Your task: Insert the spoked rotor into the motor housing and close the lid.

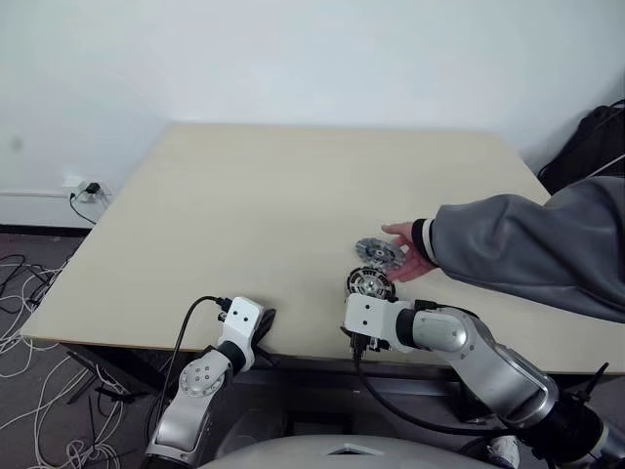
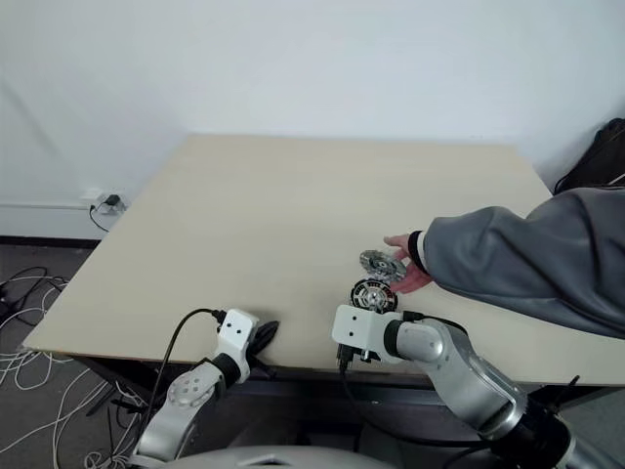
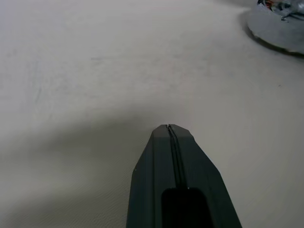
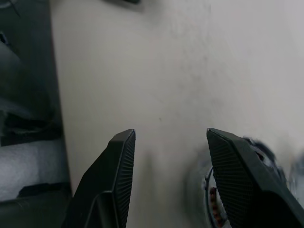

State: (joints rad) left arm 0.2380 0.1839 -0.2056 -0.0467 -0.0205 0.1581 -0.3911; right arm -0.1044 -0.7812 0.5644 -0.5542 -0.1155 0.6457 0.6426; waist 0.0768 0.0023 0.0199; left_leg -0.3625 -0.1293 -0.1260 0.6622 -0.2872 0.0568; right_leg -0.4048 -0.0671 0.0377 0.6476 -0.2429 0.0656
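On a pale wooden table (image 1: 244, 195), a person's hand (image 1: 410, 256) in a grey sleeve (image 1: 527, 249) reaches in from three o'clock and rests at a silvery, radially ribbed disc, the lid (image 1: 379, 252), which is held tilted just right of the table's centre. Just nearer the robot, at about six o'clock from the lid, sits the motor housing (image 1: 370, 284), a dark-rimmed round part with a silver centre; coppery windings glint at its edge in the right wrist view (image 4: 213, 209). Whether the spoked rotor is already seated in it cannot be told from here.

The right gripper (image 4: 171, 135) hovers over the table's near edge just short of the housing, its two black fingers standing apart and holding nothing. The left gripper (image 3: 169, 127), at the near edge toward seven o'clock and well apart from the parts, has its fingers pressed tightly together, empty.

With a person's hand on the lid, the sound course is to hold off until that hand is clear. After that, the right gripper would do best to come down squarely over the lid, fingers spread wider than its rim, grip it by the edge and carry it level, so that it settles centred on the housing rather than tilted or dragged across it.
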